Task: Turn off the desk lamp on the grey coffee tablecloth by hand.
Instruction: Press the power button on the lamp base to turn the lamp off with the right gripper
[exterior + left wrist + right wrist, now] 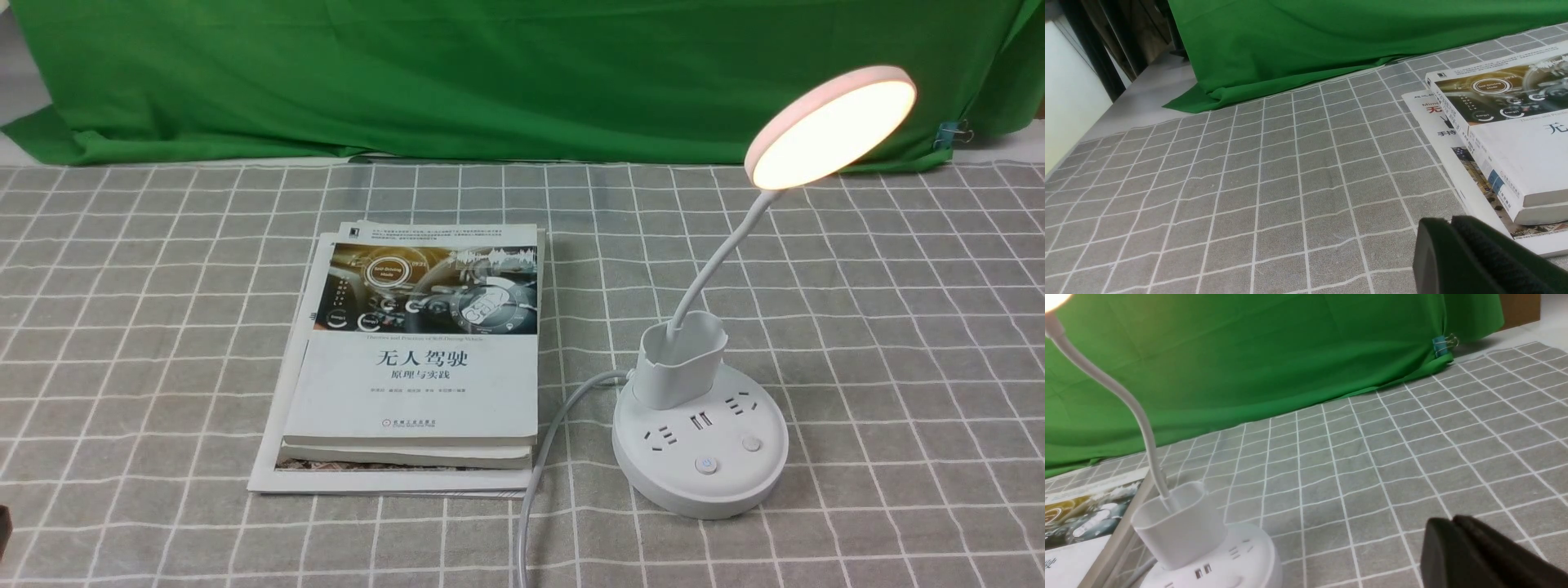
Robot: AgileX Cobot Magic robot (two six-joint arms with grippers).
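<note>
The white desk lamp (700, 457) stands right of centre on the grey coffee tablecloth (898, 327). Its disc head (833, 126) glows, lit. Two buttons (706, 465) sit on the front of the round base, and the white cord (539, 457) runs off toward the front. My right gripper (1453, 520) is shut and empty above the cloth, apart from the lamp's cup holder (1175, 526). My left gripper (1451, 222) is shut and empty beside the books. The arms' bulky black ends show in the wrist views.
A stack of books (416, 359) lies left of the lamp, also in the left wrist view (1515, 134). A green backdrop cloth (490, 73) hangs at the back, held by a binder clip (951, 131). A dark sliver (4, 527) shows at the left edge.
</note>
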